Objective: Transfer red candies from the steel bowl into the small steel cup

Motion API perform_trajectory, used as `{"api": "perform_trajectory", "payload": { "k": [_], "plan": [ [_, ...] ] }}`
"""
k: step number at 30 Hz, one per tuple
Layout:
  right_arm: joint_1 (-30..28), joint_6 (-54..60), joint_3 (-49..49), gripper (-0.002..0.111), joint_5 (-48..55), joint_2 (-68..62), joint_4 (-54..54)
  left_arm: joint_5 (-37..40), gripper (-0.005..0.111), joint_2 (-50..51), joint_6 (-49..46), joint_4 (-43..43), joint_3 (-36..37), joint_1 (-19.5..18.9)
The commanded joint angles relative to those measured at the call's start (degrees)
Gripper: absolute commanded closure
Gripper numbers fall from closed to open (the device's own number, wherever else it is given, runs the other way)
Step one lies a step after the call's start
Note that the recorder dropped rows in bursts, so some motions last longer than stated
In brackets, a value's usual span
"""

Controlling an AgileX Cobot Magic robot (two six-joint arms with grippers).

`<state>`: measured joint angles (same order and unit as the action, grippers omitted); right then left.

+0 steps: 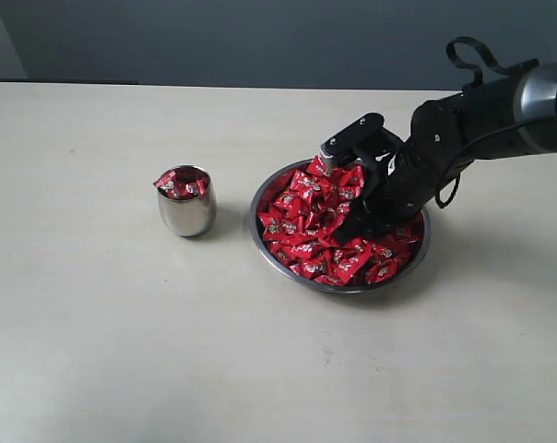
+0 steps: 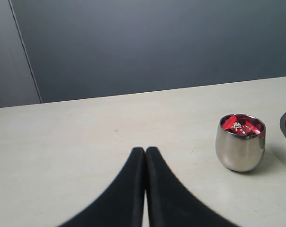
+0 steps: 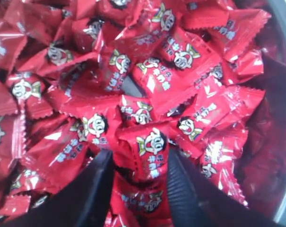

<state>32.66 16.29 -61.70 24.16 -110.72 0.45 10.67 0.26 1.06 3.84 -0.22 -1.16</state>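
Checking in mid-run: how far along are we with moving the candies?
Done: the cup is already packed with red candies up to its rim. In hand: the right gripper is down in the bowl, jaws on either side of one candy; a firm grip isn't clear. Left: the bowl is heaped, so plenty remain, though the cup has little room.

Candies [image 3: 143, 146] red, white print; bowl [image 1: 283, 268] silver.
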Motion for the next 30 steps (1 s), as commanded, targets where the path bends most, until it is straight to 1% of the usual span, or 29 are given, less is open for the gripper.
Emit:
{"api": "perform_trajectory", "payload": {
  "k": [1,9,12,13,14,16,26,30],
  "plan": [
    [-0.03,0.37,-1.26,0.07,-1.05,-0.77,-0.45,-0.3,0.106,-0.26,0.07,0.06,0.22,0.19],
    [-0.15,0.22,-1.53,0.07,-1.27,-1.01,-1.64,-0.3,0.106,-0.26,0.07,0.06,0.22,0.19],
    [-1.5,0.22,-1.53,0.07,-0.63,-3.04,-1.82,-0.3,0.106,-0.26,0.07,0.06,0.22,0.19],
    [-1.66,0.22,-1.53,0.074,-0.8,-3.5,-1.54,-0.3,0.106,-0.26,0.07,0.06,0.22,0.19],
    [-1.66,0.22,-1.53,0.08,-1.33,-3.5,-1.43,-0.3,0.106,-0.26,0.07,0.06,0.22,0.19],
    [-1.66,0.22,-1.53,0.108,-2.62,-2.78,-1.43,-0.3,0.106,-0.26,0.07,0.06,0.22,0.19],
    [-1.19,0.22,-1.53,0.108,-0.44,6.67,-0.45,-0.3,0.106,-0.26,0.07,0.06,0.22,0.19],
    [0.52,1.22,-1.53,0.108,-1.37,8.29,0.95,-0.3,0.106,-0.26,0.07,0.06,0.22,0.19]
  ]
}}
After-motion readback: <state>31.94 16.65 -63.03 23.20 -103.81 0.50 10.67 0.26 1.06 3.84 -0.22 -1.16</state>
